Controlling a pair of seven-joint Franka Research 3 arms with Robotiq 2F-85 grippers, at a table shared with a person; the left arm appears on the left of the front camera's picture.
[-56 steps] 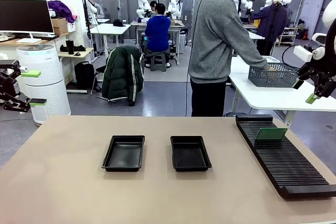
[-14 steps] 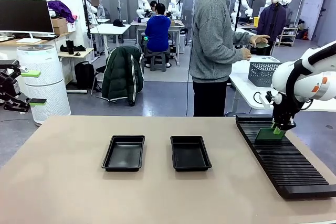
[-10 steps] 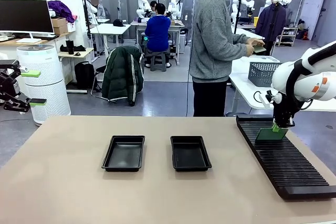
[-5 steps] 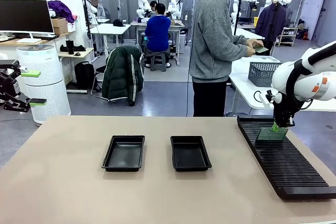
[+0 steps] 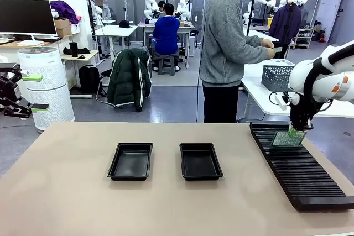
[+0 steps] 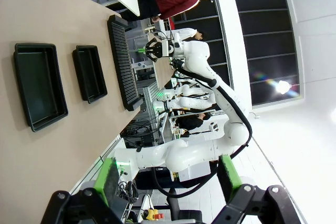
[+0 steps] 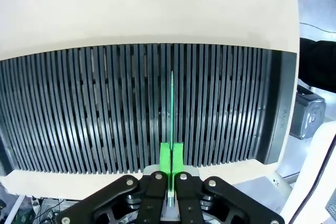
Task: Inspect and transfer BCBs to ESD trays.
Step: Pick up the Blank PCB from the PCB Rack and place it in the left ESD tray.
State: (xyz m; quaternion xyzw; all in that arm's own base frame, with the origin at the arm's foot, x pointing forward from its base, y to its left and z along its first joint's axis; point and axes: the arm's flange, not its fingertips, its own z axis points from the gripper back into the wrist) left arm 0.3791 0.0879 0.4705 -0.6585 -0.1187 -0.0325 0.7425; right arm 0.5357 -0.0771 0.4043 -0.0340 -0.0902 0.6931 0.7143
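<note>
Table (image 5: 83, 203): tan top, carrying the rack on the robot's right and two trays near the middle.
Person (image 5: 224, 42): grey sweater, standing beyond the far edge, turned toward a white side table with a grey mesh basket (image 5: 278, 78); hands together near chest height.
Rack (image 5: 298, 169): long, black, ribbed with slots, running from the far right corner toward the near edge.
Trays: two shallow black ones side by side, left tray (image 5: 130, 161) and right tray (image 5: 200, 161), apart from each other, nothing in either.
Left gripper (image 5: 36, 92): off the table's left edge, raised, jaws spread wide with nothing between the green pads (image 6: 107, 179).
Right gripper (image 5: 296, 131): pointing down over the rack's far end, jaws clenched on the top edge of the board.
Board (image 5: 288, 137): thin green circuit board, upright on edge, lined up with a slot in the right wrist view (image 7: 171, 103); whether its lower edge sits in the slot I cannot tell.
</note>
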